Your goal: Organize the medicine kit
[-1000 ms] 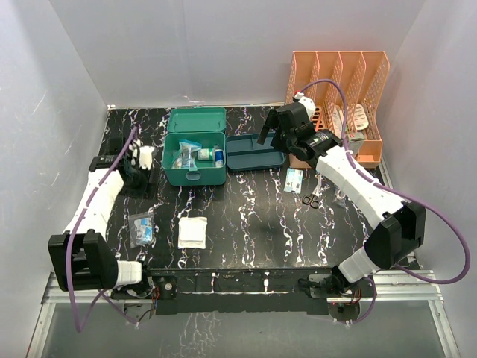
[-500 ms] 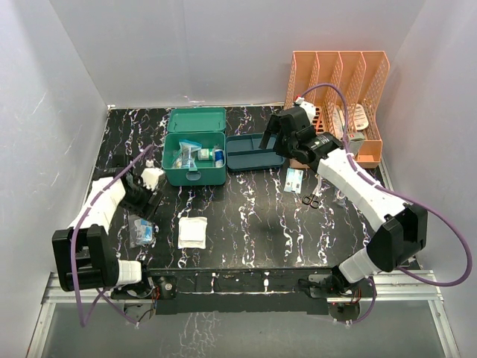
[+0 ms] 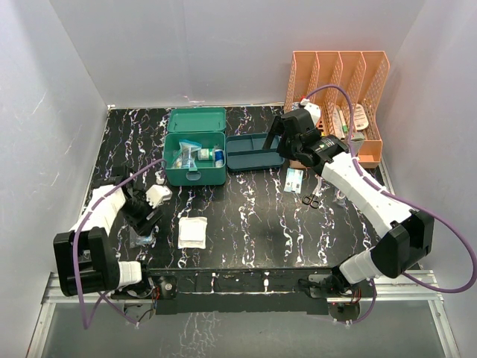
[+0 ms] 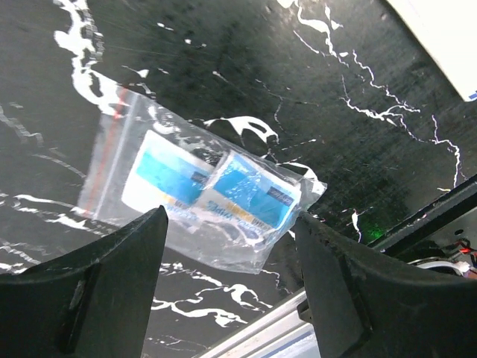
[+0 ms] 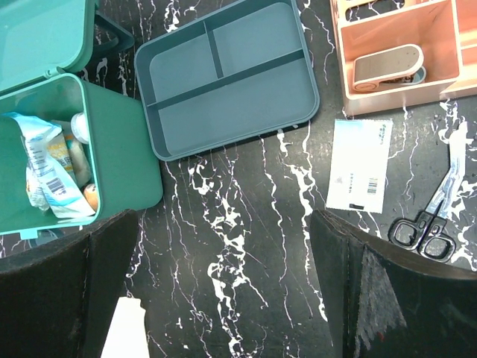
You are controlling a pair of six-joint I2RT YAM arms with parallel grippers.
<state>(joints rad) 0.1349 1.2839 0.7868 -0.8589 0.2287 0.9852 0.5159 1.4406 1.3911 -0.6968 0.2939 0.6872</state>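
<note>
We see the medicine kit [image 3: 195, 156] at about eleven o'clock on the table [image 3: 253, 216], lid up, packets inside. Our left gripper [image 4: 229, 231] hangs with its fingers spread over a clear bag [image 4: 194, 190] of blue packets, seemingly not touching it. Our right gripper [image 5: 220, 246] is spread wide and empty, near the divided tray [image 5: 223, 74] at the kit's three o'clock.

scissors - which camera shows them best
The right wrist view. The scissors lie close and sharp there, dark handle loops and pale blades both clear, right of the white packet. The top external view shows them only as a tiny dark shape. The left wrist view misses them entirely.
</note>
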